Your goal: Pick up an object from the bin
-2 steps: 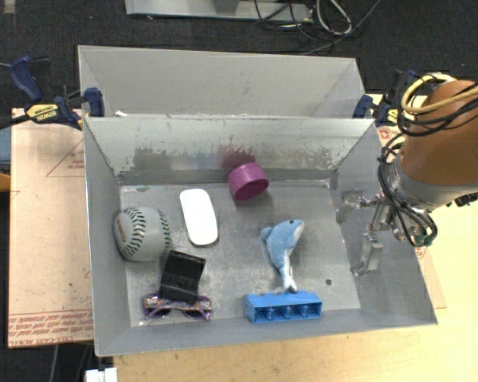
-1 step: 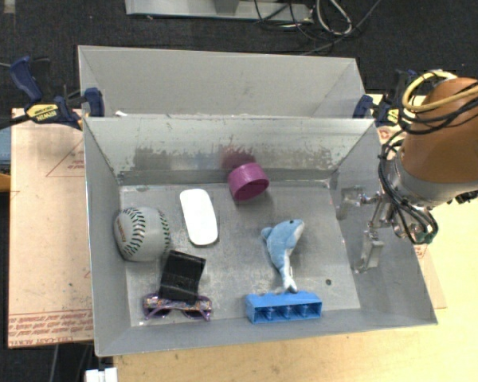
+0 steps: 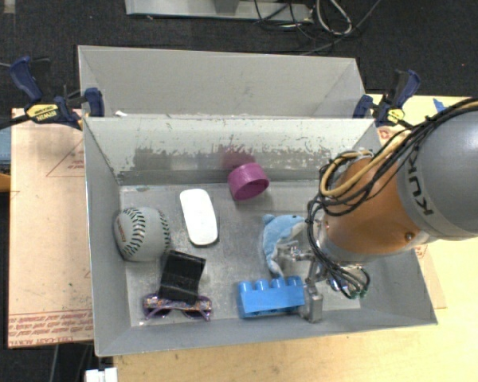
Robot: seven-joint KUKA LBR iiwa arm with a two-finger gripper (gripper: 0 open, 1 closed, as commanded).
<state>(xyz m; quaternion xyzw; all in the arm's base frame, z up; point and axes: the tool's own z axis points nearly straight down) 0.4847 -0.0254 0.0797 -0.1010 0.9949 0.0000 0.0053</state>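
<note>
My gripper (image 3: 311, 302) is low in the bin's front right part, under the orange-covered wrist. Its tip stands right at the right end of a blue toy building block (image 3: 271, 298) that lies flat near the front wall. Just behind the block, a crumpled light-blue cloth-like thing (image 3: 277, 235) lies partly hidden by the gripper's body. I see nothing held in the gripper.
A purple cup (image 3: 248, 181) lies on its side by the back wall. A white oval computer mouse (image 3: 199, 216) and a baseball (image 3: 140, 232) lie left of centre. A black box-like thing (image 3: 181, 276) and purple sunglasses (image 3: 178, 306) sit at the front left.
</note>
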